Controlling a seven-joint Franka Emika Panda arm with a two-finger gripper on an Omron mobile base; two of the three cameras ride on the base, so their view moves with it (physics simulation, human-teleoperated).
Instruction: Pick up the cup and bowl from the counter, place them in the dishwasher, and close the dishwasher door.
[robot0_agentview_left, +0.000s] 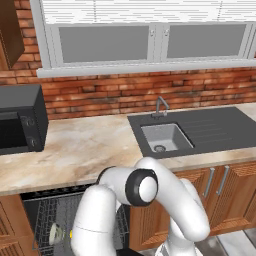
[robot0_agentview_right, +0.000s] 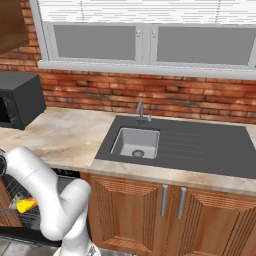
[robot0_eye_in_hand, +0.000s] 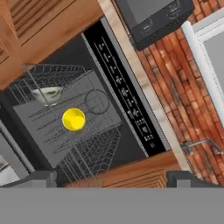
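The black dishwasher (robot0_agentview_left: 37, 212) stands open under the beige counter (robot0_agentview_left: 85, 145), and its grey wire rack (robot0_eye_in_hand: 65, 131) is in plain sight. In the rack the pale grey-green bowl (robot0_eye_in_hand: 48, 94) leans on its side. The yellow cup (robot0_eye_in_hand: 73, 119) sits beside it, seen end-on. My gripper (robot0_eye_in_hand: 112, 179) hovers over the rack, open, with nothing between its fingertips (robot0_eye_in_hand: 39, 177). From the base, the bowl (robot0_agentview_left: 55, 233) and the cup (robot0_agentview_right: 25, 204) peek out past my arm. The dishwasher door is lowered and mostly out of sight.
A black microwave (robot0_agentview_left: 20, 120) stands on the counter's left end. The dark sink (robot0_agentview_left: 165, 137) with its tap (robot0_agentview_left: 160, 106) and drainboard (robot0_agentview_right: 200, 142) lies to the right. Wooden cabinet doors (robot0_agentview_right: 135, 210) flank the dishwasher. A brick wall and a window lie behind.
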